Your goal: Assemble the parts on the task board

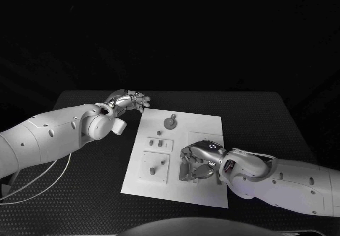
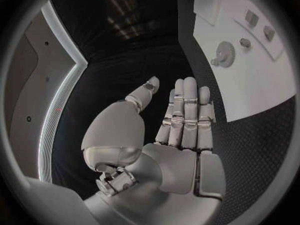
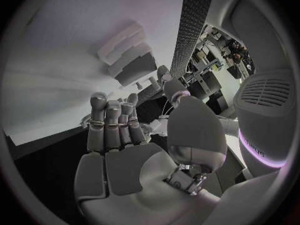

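Task board point(image 1: 205, 189) near edge bare | right robot hand point(image 1: 196, 160) over middle

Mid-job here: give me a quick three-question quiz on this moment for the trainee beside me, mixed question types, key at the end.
1. True or false: the left hand holds a part.
2. Which hand is over the task board? A) left B) right C) both
3. Fill in: the round gear-like part lies near the board's ___ edge, seen from the robot.

Key:
1. False. In the left wrist view its fingers are straight and hold nothing; it sits off the board's far left corner.
2. B. The right hand is above the board's near right part, fingers curled; whether it grips anything cannot be told.
3. Far.
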Controlling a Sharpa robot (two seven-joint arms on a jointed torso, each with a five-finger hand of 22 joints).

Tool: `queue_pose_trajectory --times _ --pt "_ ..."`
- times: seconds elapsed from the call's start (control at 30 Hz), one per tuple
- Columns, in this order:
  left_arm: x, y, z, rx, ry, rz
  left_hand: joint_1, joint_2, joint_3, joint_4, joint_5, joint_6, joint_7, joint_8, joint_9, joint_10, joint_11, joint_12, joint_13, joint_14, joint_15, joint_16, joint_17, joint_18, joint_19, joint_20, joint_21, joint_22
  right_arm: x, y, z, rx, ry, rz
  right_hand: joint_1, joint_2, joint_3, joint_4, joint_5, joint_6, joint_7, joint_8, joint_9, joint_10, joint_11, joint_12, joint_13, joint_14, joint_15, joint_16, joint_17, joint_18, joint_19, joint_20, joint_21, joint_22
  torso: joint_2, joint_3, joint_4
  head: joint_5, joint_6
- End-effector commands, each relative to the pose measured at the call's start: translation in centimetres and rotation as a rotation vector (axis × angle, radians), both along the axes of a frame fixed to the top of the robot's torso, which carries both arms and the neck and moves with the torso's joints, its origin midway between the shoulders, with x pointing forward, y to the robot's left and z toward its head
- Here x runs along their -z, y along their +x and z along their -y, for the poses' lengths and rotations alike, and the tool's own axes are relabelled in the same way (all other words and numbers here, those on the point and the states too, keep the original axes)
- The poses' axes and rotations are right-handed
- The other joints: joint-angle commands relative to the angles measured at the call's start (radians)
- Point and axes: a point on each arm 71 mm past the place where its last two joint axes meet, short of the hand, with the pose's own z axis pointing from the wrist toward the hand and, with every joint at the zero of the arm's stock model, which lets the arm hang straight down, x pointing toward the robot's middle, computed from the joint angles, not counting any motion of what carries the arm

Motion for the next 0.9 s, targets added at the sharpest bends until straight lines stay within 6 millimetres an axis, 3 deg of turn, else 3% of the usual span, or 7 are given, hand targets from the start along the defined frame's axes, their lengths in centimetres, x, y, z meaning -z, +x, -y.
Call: queue_pose_trajectory --times 0.03,0.1,0.2,0.73,0.9 --pt "-0.09 -0.07 0.33 0.02 -0.011 0.0 -0.009 -0.002 -0.003 0.005 -0.002 0.001 0.006 -0.003 0.001 -0.006 0.002 0.003 -0.001 -0.007 0.004 -0.004 0.001 -0.004 -0.009 -0.02 -0.005 0.001 -0.12 -0.07 -0.17 -0.01 -0.013 0.043 -0.001 -0.002 -0.004 -0.002 -0.001 0.015 -0.003 0.006 0.031 0.003 -0.009 0.008 -0.001 0.001 -0.01 0.007 -0.002 0.027 0.003 -0.007 0.001 -0.002 0.0 0.0001 -0.0003 0.001 0.0" --pt "-0.08 -0.07 0.33 0.021 -0.011 0.0 -0.009 -0.002 -0.003 0.005 -0.002 0.001 0.006 -0.003 0.001 -0.006 0.002 0.003 -0.001 -0.007 0.004 -0.004 0.001 -0.004 -0.009 -0.019 -0.005 0.001 -0.09 -0.07 -0.2 -0.012 -0.02 0.047 0.005 -0.002 -0.004 -0.003 -0.001 0.025 -0.008 0.011 0.056 0.006 -0.011 0.01 -0.003 0.003 -0.012 0.007 -0.003 0.027 0.004 -0.008 0.002 -0.002 0.0 0.0004 -0.0003 0.001 0.0" --pt "-0.08 -0.07 0.28 0.02 -0.01 -0.001 -0.009 -0.002 -0.003 0.005 -0.002 0.001 0.007 -0.004 0.001 -0.006 0.002 0.003 -0.001 -0.007 0.004 -0.004 0.001 -0.004 -0.009 -0.019 -0.005 0.001 -0.05 -0.09 -0.18 -0.019 -0.032 0.059 0.008 -0.001 -0.004 -0.003 -0.001 0.034 -0.011 0.018 0.063 0.007 -0.013 0.011 -0.004 0.004 -0.013 0.007 -0.004 0.027 0.005 -0.009 0.002 -0.003 0.0 0.0006 -0.0003 0.001 0.0" --pt "-0.06 -0.07 0.26 0.021 -0.009 -0.003 -0.011 -0.001 -0.004 0.006 -0.002 0.0 0.007 -0.004 0.001 -0.007 0.003 0.004 -0.002 -0.007 0.004 -0.004 0.002 -0.004 -0.009 -0.019 -0.006 0.002 0.17 0.09 0.09 -0.013 -0.05 0.071 0.094 0.02 0.026 -0.005 -0.001 0.041 -0.021 0.069 0.063 0.013 -0.018 0.016 -0.008 0.008 -0.017 0.007 -0.007 0.027 0.009 -0.01 0.005 -0.005 0.0 0.0002 0.0 0.0 -0.001" --pt "-0.05 -0.06 0.31 0.022 -0.009 -0.003 -0.011 -0.001 -0.004 0.006 -0.002 0.0 0.007 -0.004 0.001 -0.007 0.003 0.004 -0.002 -0.007 0.004 -0.004 0.002 -0.004 -0.009 -0.019 -0.006 0.002 0.24 0.08 0.14 -0.004 -0.029 0.035 0.075 0.01 0.026 0.004 -0.001 0.034 -0.018 0.07 0.062 0.011 -0.016 0.015 -0.009 0.007 -0.015 0.006 -0.008 0.027 0.008 -0.005 0.004 -0.006 0.0 0.0003 -0.0001 0.0 0.002"
